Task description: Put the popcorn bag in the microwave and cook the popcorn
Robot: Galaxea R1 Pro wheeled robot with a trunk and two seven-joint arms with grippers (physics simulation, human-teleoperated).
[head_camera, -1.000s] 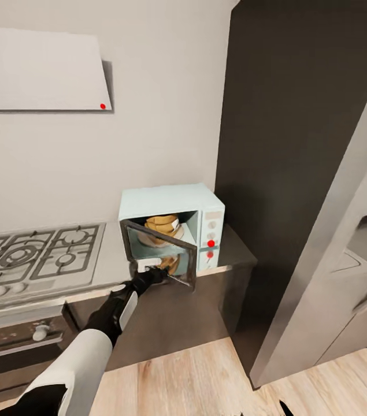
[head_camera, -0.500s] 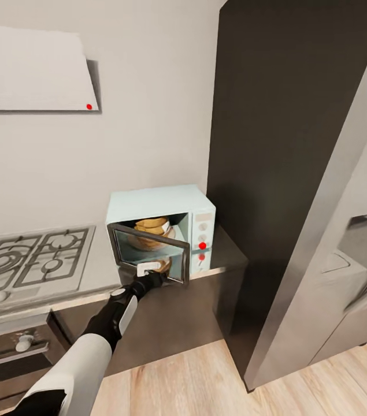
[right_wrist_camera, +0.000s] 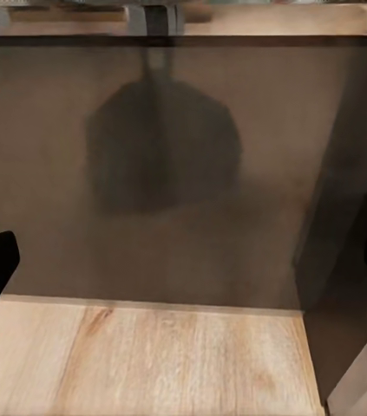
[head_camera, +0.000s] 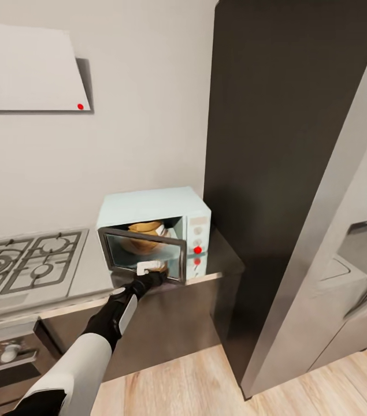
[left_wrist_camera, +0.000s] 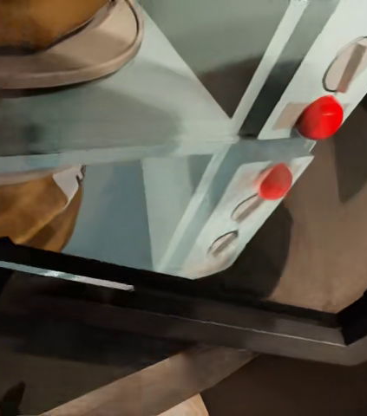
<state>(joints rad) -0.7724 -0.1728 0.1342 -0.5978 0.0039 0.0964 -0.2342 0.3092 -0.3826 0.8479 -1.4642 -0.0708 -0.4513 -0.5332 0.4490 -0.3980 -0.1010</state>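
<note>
Head view has the tan crumpled popcorn bag [head_camera: 144, 234] sitting inside the pale-blue box microwave [head_camera: 154, 205] on the grey stone countertop [head_camera: 223, 254], behind the dark-framed glass door [head_camera: 143, 254], which is still partly open. The left gripper [head_camera: 151, 276] presses against the door's lower edge; I cannot tell whether its fingers are spread or clenched.

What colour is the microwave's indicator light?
Red. The indicator light on the microwave shows best in the left wrist view.
</note>
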